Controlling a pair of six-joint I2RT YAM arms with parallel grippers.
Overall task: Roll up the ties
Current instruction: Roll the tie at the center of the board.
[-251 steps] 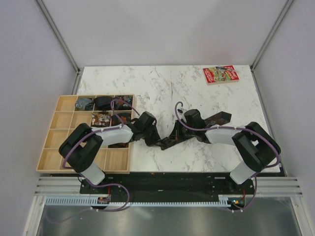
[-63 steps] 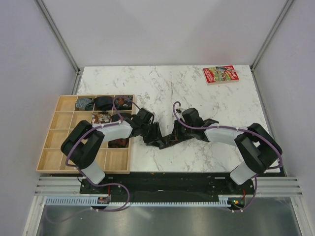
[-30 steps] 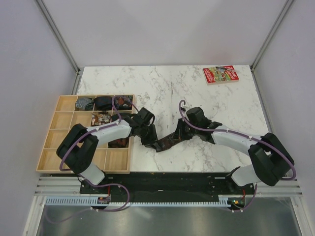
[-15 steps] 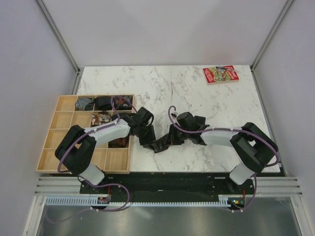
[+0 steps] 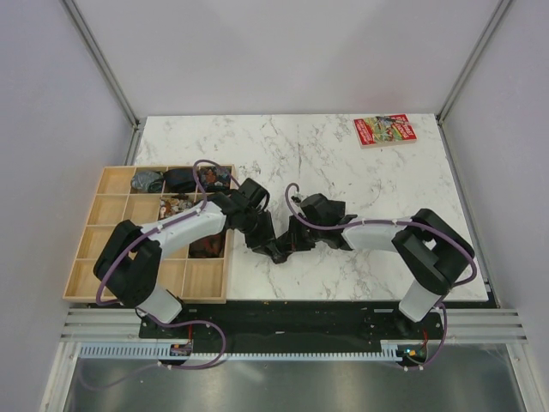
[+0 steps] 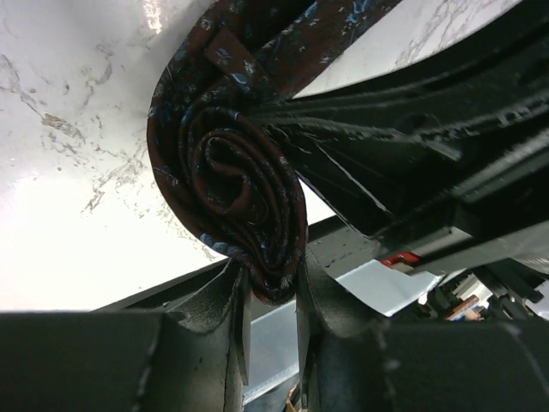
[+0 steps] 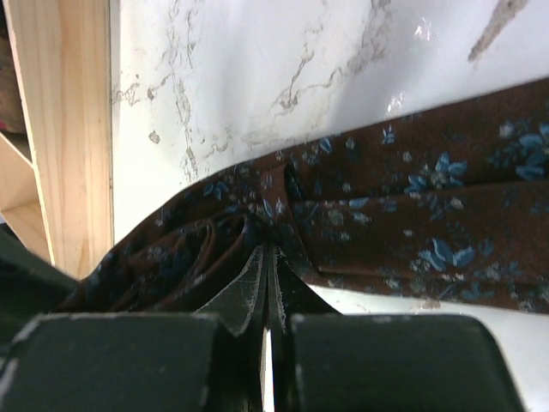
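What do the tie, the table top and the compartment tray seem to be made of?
Tie: soft woven fabric, maybe silk; it coils in layers, with a faint sheen.
Table top: marble-look slab, glossy; grey veins and glare.
Tray: light unpainted wood; visible grain.

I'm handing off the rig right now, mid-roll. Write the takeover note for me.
Left end effector: clamped on the coiled end of the dark brown blue-flowered fabric necktie.
Right end effector: shut, pinching its flat stretch beside the coil.
Done: rolled fabric bundles sit in the wooden compartment tray, far cells.
To do: wind in the flat tail, then tray it.
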